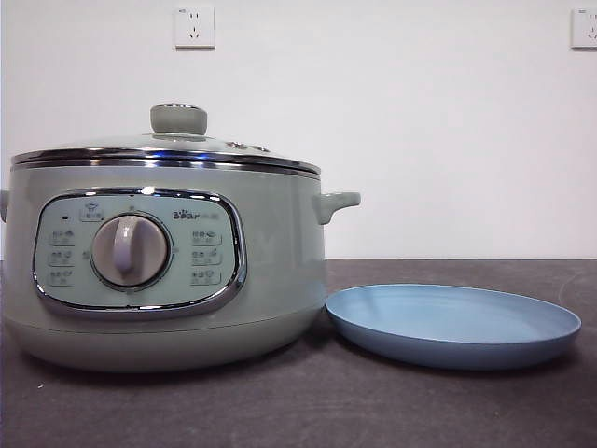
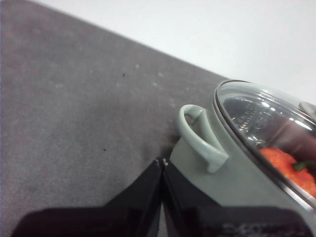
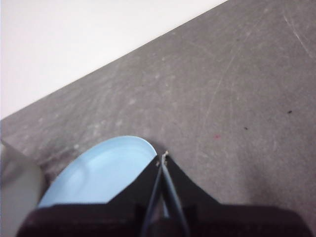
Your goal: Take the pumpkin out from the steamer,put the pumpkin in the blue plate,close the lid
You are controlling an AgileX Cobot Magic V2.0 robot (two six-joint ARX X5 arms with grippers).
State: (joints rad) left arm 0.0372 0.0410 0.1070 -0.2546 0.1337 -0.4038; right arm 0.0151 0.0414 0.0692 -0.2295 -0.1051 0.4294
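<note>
The pale green steamer [image 1: 168,271] stands at the left of the front view with the glass lid [image 1: 168,149] resting on it, knob [image 1: 179,119] up. Through the glass in the left wrist view I see the orange pumpkin [image 2: 289,165] inside the steamer [image 2: 217,177]. The blue plate [image 1: 452,322] lies bare to the right of the steamer. My left gripper [image 2: 162,161] is shut and hangs above the table beside the steamer's side handle [image 2: 200,138]. My right gripper [image 3: 164,157] is shut, above the edge of the blue plate [image 3: 106,170]. Neither arm shows in the front view.
A dark grey table [image 1: 373,411] carries everything, and a white wall with two sockets [image 1: 194,26] stands behind it. Bare tabletop stretches beyond the steamer's handle in the left wrist view and beyond the plate in the right wrist view.
</note>
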